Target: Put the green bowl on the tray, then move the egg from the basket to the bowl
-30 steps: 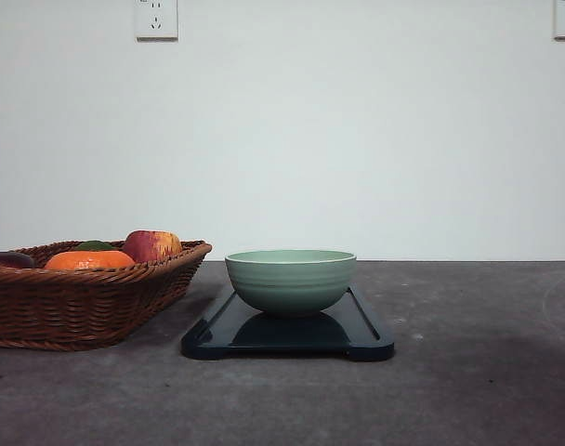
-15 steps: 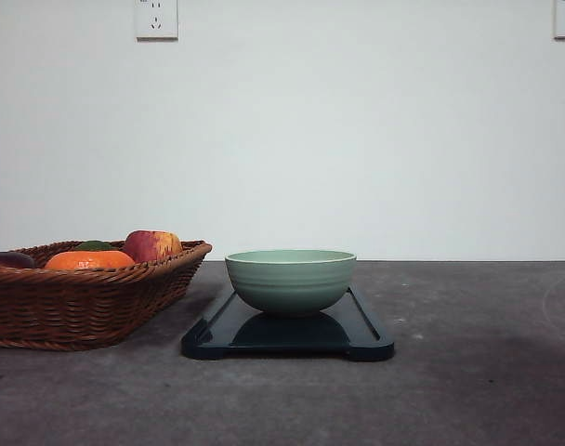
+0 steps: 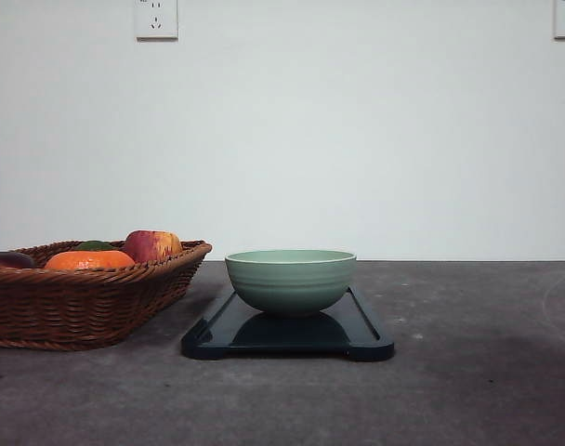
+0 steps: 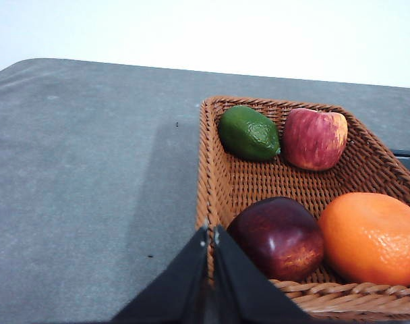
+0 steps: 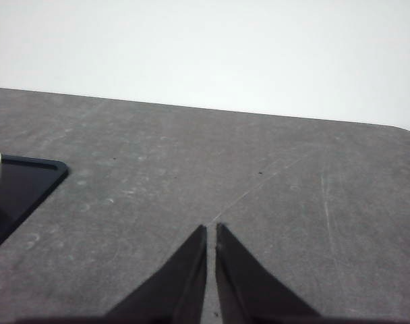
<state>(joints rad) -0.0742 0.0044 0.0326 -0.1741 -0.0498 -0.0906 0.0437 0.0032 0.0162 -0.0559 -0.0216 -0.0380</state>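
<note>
The green bowl [image 3: 291, 280] sits on the tray [image 3: 366, 333], beside the basket [image 3: 87, 307]. Left fingers [image 4: 212, 233] rest pressed together, empty, at the basket's rim; right fingers [image 5: 211, 231] nearly closed, empty, above bare bench [image 5: 259, 196].

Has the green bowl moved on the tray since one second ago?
No. The green bowl sits at the same spot on the tray, equally far from the basket.

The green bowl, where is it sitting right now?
In the front view the green bowl sits upright on the dark tray near the middle of the table, just right of the basket.
</note>
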